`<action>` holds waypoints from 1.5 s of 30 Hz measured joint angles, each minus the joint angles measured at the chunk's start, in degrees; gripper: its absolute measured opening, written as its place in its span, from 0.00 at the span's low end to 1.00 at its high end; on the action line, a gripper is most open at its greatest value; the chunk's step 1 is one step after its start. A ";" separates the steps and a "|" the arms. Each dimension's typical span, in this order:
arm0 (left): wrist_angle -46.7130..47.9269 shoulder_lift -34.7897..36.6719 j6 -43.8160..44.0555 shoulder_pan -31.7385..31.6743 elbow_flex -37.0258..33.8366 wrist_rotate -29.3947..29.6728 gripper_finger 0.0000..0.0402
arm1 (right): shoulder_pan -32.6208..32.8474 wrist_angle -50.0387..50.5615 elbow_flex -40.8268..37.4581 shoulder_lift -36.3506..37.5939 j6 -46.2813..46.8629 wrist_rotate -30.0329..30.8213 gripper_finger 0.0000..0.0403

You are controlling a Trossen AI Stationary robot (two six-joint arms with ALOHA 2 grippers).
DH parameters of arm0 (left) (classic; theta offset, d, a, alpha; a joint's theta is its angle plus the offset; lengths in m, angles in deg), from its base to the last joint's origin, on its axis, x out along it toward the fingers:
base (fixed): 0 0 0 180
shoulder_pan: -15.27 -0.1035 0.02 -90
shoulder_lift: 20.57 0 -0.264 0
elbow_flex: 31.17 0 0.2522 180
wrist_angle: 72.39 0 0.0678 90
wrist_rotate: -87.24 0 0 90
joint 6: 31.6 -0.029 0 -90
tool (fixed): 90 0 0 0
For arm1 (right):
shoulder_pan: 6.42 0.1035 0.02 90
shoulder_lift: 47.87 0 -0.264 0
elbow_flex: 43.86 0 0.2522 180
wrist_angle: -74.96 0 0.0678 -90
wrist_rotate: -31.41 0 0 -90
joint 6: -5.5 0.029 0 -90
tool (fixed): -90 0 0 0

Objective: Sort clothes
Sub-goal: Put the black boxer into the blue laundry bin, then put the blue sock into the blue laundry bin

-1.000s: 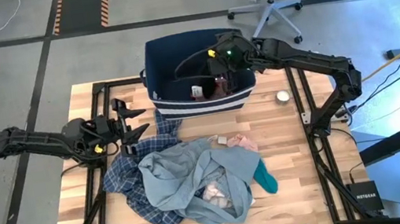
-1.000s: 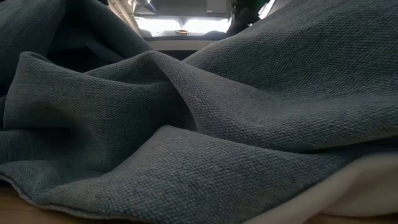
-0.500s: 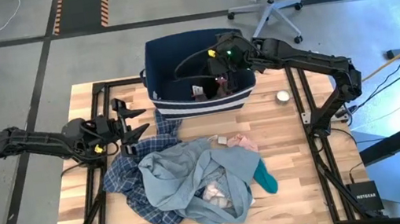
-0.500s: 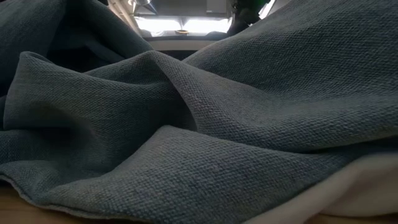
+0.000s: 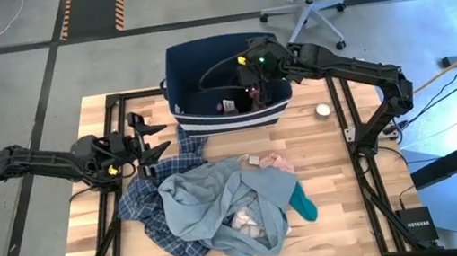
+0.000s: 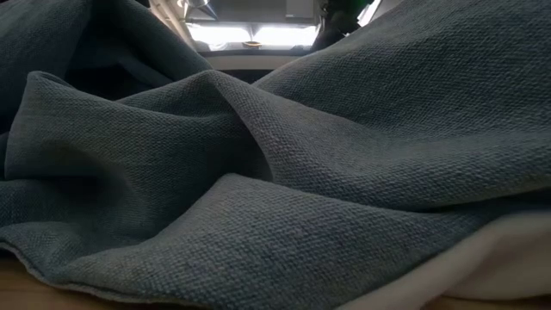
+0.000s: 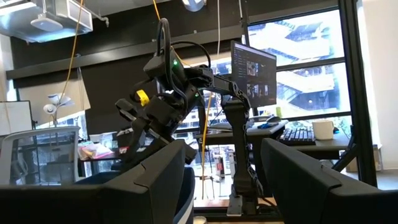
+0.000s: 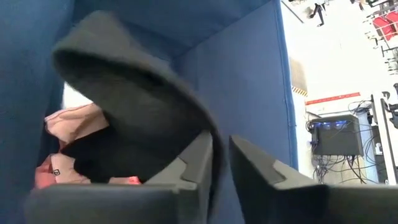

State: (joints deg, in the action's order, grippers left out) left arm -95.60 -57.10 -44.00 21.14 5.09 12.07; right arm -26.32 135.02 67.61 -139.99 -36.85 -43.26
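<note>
Clothes lie heaped mid-table with the large grey-blue garment crumpled on top and running roughly lengthwise across the heap, the blue-and-white plaid shirt spreading out from under it toward the left arm, pink pieces at the far edge and a teal piece on the right. "NETGEAR" reads on a black box beside the table. Inside the navy bin, the right gripper pinches a dark grey cloth, seemingly just above pink and black pieces, while the left gripper, fingers spread, waits at the table's left.
</note>
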 joint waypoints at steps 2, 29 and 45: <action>0.00 0.00 -0.01 0.00 0.00 -0.01 0.52 | 0.00 -0.02 0.00 0.00 -0.04 0.00 0.26; 0.02 0.02 -1.11 0.00 0.00 0.00 0.52 | 11.42 11.28 15.18 0.00 -2.86 0.06 0.42; 0.02 0.02 -0.27 0.00 0.00 0.00 0.52 | 39.37 17.80 15.41 0.02 5.65 0.00 0.42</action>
State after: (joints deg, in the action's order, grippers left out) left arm -95.58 -57.08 -44.27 21.14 5.09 12.06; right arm 13.05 152.82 83.02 -139.97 -31.19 -43.26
